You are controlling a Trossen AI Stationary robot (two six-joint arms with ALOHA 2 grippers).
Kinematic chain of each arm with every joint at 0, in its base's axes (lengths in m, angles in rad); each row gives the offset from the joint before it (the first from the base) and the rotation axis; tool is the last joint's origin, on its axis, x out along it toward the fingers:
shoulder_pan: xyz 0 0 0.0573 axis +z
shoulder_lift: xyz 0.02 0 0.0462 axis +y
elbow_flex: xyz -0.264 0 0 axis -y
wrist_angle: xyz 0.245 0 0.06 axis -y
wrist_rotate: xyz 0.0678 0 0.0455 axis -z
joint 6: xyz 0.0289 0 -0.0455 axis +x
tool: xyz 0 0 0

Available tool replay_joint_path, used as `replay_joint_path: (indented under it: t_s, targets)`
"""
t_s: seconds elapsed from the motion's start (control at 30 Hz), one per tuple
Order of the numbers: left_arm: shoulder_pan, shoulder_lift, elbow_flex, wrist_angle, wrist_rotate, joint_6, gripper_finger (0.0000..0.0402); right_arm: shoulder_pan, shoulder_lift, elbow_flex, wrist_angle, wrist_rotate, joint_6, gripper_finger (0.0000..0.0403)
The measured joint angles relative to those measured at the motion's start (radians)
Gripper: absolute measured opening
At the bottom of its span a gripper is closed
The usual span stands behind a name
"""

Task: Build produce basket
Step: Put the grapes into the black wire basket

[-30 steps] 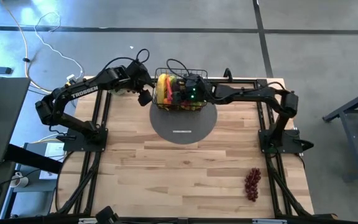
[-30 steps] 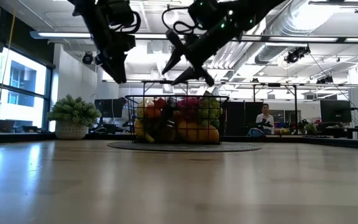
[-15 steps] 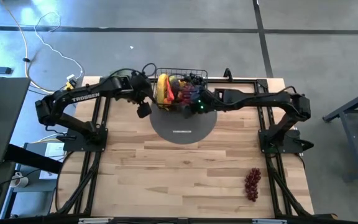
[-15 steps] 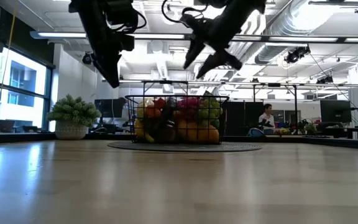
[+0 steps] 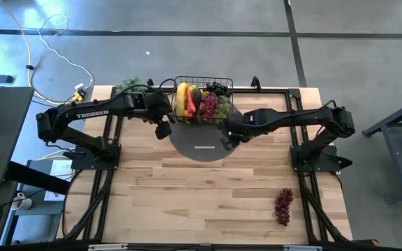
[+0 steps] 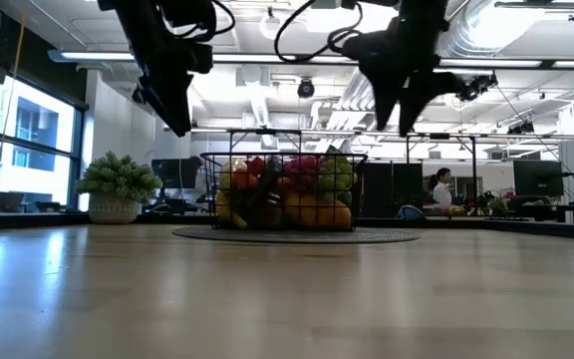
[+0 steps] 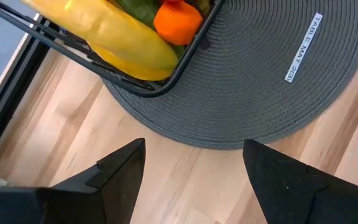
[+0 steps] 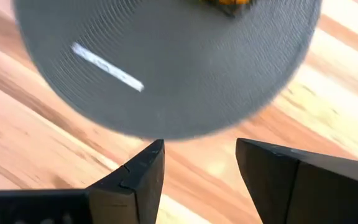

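high view: black wire-mesh basket [image 5: 203,102], rectangular, long axis across the wooden surface [image 5: 208,188], sits on the far edge of a round grey woven mat [image 5: 201,143], heaped with produce [image 5: 199,103]; red grapes [image 5: 283,206] lie apart. left wrist view: left fingers [image 7: 120,168] spread, empty, beside the smooth yellow banana [image 7: 114,34]. right wrist view: right fingers [image 8: 148,171] parted, empty, over the mat's rim.
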Motion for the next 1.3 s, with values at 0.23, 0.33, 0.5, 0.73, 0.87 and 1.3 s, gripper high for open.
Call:
replay_joint_path:
  t_s: [0.23,0.33,0.5,0.73,0.87,1.3]
  targets:
    - [-0.002,0.001,0.0,0.004,-0.028,-0.029,0.0262,0.089,-0.003,-0.023,-0.153,0.008,0.064,0.0181]
    - [-0.002,0.001,0.0,0.004,-0.052,-0.028,0.0262,0.135,-0.027,-0.067,-0.188,0.004,0.116,0.0181]
    - [-0.001,0.001,0.0,0.006,-0.105,-0.04,0.0262,0.212,-0.112,-0.148,-0.209,-0.002,0.257,0.0181]
    - [-0.003,0.002,0.0,0.005,-0.094,-0.117,0.0262,0.34,-0.214,-0.203,-0.208,-0.021,0.497,0.0181]
    - [-0.015,0.002,0.0,0.005,-0.092,-0.152,0.0262,0.419,-0.237,-0.22,-0.209,-0.03,0.603,0.0181]
    - [-0.096,0.002,0.0,0.004,-0.066,-0.207,0.0262,0.631,-0.233,-0.221,-0.256,-0.066,0.827,0.0212]
